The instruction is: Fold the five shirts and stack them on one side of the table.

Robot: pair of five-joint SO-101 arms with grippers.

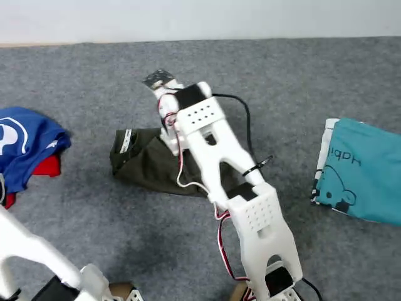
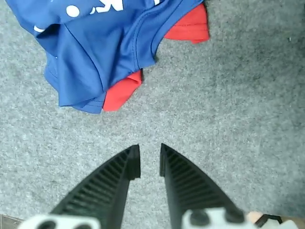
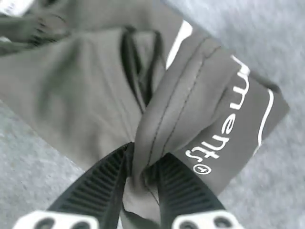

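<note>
Grey felt (image 1: 88, 75) covers the tabletop up to a pale wall (image 1: 200, 19) behind its far edge.

High view: the right arm (image 1: 216, 147) stretches from the near edge to the middle, above a dark olive shirt (image 1: 147, 166) lying crumpled there. A blue shirt (image 1: 28, 141) lies on a red shirt (image 1: 49, 166) at the left edge. A folded teal shirt (image 1: 366, 169) sits at the right edge.

Left wrist view: the left gripper (image 2: 148, 155) hangs over bare felt near the blue and red shirts, its jaws slightly parted and holding nothing.

Right wrist view: the right gripper (image 3: 143, 160) is clenched on a bunched fold of the olive shirt, with white lettering just beside it.
</note>
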